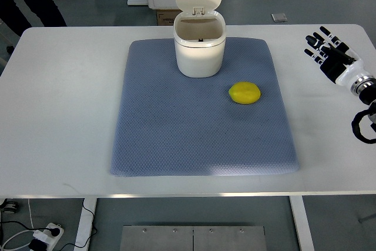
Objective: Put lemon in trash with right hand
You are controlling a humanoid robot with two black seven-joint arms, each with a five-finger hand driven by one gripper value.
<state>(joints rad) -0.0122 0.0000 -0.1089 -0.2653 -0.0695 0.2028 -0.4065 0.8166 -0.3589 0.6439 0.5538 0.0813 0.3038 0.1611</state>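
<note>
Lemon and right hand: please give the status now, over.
Right hand open, empty, at table's right edge. Left hand not in view. Lemon on blue mat, untouched. Trash bin lid up. Path clear.

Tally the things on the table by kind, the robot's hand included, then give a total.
Lemon: 1
Trash bin, white, lid open: 1
Blue mat: 1
Right hand, fingers spread, holding nothing: 1
Total: 4
</note>
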